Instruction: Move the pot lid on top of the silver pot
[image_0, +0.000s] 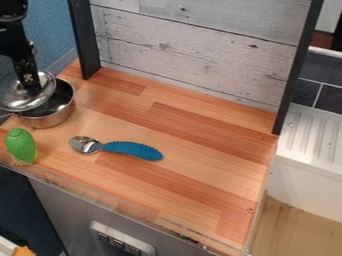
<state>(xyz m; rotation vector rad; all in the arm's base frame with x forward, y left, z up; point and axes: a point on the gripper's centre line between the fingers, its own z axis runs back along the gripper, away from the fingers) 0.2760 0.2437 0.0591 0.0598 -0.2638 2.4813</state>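
The gripper (29, 89) is closed on the pot lid (15, 98), aloft partly over the silver pot (55, 118) near the counter's (187, 132) left edge; placing seems underway, needing centring, levelling, lowering, release.

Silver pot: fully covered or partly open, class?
The pot is partly open: the lid overhangs one side, and dark interior shows beside it.

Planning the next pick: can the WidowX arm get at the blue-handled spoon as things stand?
Probably not right away: its gripper seems to hold the pot lid over the pot. With that set down, likely yes; nothing covers the spoon.
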